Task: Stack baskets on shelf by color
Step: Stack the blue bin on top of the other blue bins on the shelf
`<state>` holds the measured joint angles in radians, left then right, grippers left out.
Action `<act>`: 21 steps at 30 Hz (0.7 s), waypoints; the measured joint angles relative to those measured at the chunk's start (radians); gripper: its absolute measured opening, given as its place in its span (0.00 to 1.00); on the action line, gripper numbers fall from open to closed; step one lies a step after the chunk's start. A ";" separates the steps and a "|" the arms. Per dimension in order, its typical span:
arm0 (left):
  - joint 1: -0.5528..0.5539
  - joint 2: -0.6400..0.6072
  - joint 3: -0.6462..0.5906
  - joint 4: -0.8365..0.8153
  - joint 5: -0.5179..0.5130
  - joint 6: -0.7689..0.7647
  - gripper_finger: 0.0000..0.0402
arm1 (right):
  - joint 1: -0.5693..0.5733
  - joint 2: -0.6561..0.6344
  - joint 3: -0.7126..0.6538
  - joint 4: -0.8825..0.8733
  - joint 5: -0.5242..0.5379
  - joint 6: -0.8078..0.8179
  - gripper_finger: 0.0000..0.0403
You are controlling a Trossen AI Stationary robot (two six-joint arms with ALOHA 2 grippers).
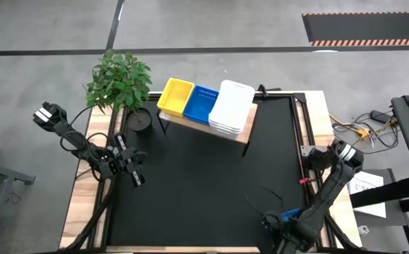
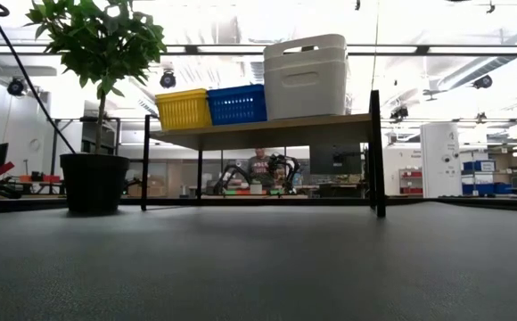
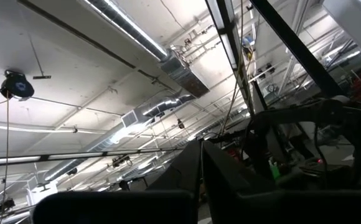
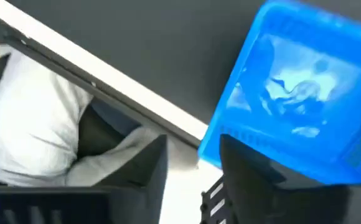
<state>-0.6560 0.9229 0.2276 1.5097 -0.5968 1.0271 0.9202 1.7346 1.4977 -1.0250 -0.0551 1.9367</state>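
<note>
**Right gripper** [image 4: 194, 142]: at the near edge of the table [image 1: 190, 204], on the right arm's side. Fingers stand apart. A blue basket [image 4: 292, 93] lies just beside one finger, its corner reaching toward the gap. No pinch on it is visible, so it is judged not held.

**Left gripper** [image 1: 135, 176]: over the table's left edge, well apart from the shelf. Fingers closed on nothing, arm waiting, and its wrist camera looks up at the ceiling.

**Blue basket, loose**: only a sliver of it shows from above, under the right arm and far from the shelf.

**Shelf** [image 1: 245, 134]: wood-grain board on thin dark legs, at the far side of the table. It carries three lots side by side:
- yellow baskets [image 1: 175, 97] nearest the plant [image 1: 118, 79]
- blue stack [image 1: 201, 104] in the middle
- white stack [image 1: 231, 106] at the other end, the tallest in the low view

**Handling, judged:**
- The baskets are thin moulded plastic, so probably light, fairly stiff and smooth enough to slip.
- Best hold is across one wall at the middle of a short side, one finger inside and one outside. A corner hold would let the basket swing.
- The perforated walls may flex under a hard pinch.
- The loose blue basket belongs on the blue stack and should nest if lowered level.
</note>
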 joint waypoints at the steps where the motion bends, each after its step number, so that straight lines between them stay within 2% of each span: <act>1: 0.000 -0.001 0.000 0.000 0.000 0.000 0.00 | 0.001 0.012 0.002 0.011 -0.013 0.011 0.35; 6: 0.000 -0.002 -0.001 0.000 0.000 0.000 0.00 | -0.003 0.060 0.003 0.005 -0.059 0.064 0.48; 10: 0.000 -0.002 -0.003 0.000 0.000 0.000 0.00 | -0.004 0.083 0.003 -0.018 -0.059 0.106 0.51; 14: 0.000 -0.003 -0.003 0.000 0.000 0.001 0.00 | -0.004 0.098 0.002 -0.018 -0.058 0.113 0.48; 21: 0.000 -0.003 -0.004 0.000 0.000 0.001 0.00 | -0.004 0.138 -0.012 -0.012 -0.057 0.113 0.34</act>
<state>-0.6561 0.9203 0.2237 1.5097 -0.5972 1.0279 0.9157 1.8723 1.4858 -1.0372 -0.1123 2.0497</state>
